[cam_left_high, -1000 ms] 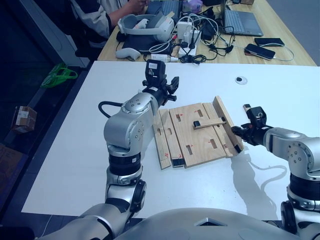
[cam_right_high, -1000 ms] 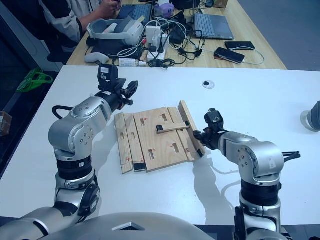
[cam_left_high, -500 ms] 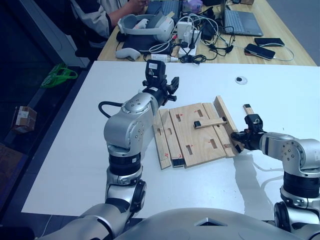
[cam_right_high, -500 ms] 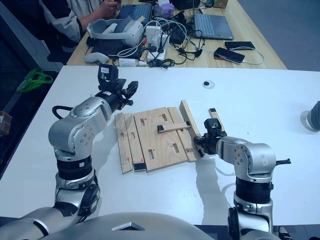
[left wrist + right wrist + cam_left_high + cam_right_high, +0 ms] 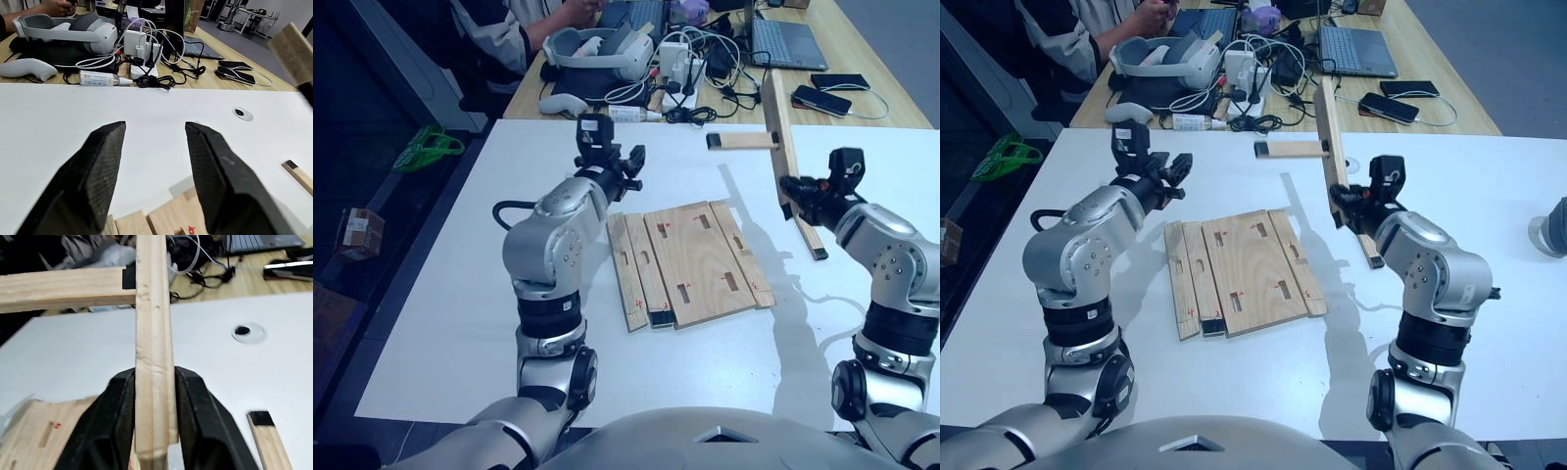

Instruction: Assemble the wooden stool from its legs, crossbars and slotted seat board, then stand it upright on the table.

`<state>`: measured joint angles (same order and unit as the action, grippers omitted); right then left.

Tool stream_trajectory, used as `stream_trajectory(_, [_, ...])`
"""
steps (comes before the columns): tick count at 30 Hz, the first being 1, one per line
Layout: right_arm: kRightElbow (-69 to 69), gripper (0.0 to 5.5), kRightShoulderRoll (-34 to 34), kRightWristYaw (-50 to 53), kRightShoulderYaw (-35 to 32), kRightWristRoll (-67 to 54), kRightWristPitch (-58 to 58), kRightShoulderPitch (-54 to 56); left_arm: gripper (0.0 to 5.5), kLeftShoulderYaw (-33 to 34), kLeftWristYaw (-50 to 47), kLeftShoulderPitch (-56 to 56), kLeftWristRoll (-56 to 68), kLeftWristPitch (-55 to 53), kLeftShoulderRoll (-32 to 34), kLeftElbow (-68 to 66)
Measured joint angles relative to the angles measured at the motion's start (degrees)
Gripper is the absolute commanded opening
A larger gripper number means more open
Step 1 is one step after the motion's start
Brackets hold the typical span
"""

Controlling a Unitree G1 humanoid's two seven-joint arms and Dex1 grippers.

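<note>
The left gripper (image 5: 607,159) was held above the white table (image 5: 450,294), its fingers partly open with nothing between them, at about 11 o'clock of the wooden parts. Two narrow slotted boards (image 5: 633,269) were laid flat just beside the slotted seat board (image 5: 695,259), on its 9 o'clock side. At 2 o'clock of the seat board, a leg (image 5: 774,103) was clamped near its lower end by the right gripper (image 5: 795,189) and held upright off the table. A crossbar (image 5: 741,140) jutted from it toward 9 o'clock. A loose leg (image 5: 809,238) was laid on the table just beside that gripper.
</note>
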<state>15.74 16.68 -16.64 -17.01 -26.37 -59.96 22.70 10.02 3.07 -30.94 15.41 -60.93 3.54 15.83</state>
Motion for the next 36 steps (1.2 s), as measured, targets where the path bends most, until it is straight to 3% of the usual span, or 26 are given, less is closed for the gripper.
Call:
stream_trajectory(4, [3.0, 1.02, 0.2, -6.6, 0.0, -5.5, 2.8, 0.0, 2.26, 12.5, 0.0, -4.6, 3.7, 2.2, 3.6, -9.5])
stream_trajectory(9, [7.2, 1.02, 1.3, -13.4, 1.2, -13.1, 3.0, -1.8, 2.26, 22.1, 1.2, -6.2, 11.1, 2.6, 5.2, -17.7])
stream_trajectory(15, [9.2, 1.02, 4.6, -18.2, 1.4, -21.3, 0.7, -4.1, 2.26, 32.2, 8.6, -14.9, 34.1, -2.5, 5.7, -19.2])
stream_trajectory(19, [9.8, 1.02, 5.1, -18.9, 1.4, -27.9, -2.3, -4.7, 2.26, 32.2, 9.1, -15.5, 42.0, -3.8, 5.5, -18.6])
stream_trajectory(25, [10.0, 1.02, 7.0, -18.7, 1.6, -31.9, -3.2, -4.7, 2.26, 26.9, 8.3, -13.8, 48.2, -5.2, 4.3, -16.0])
stream_trajectory(36, [7.6, 1.02, 9.3, -21.6, 10.4, -29.9, -1.3, -4.4, 2.26, 18.6, -0.6, -10.0, 61.1, -2.4, -3.1, -7.9])
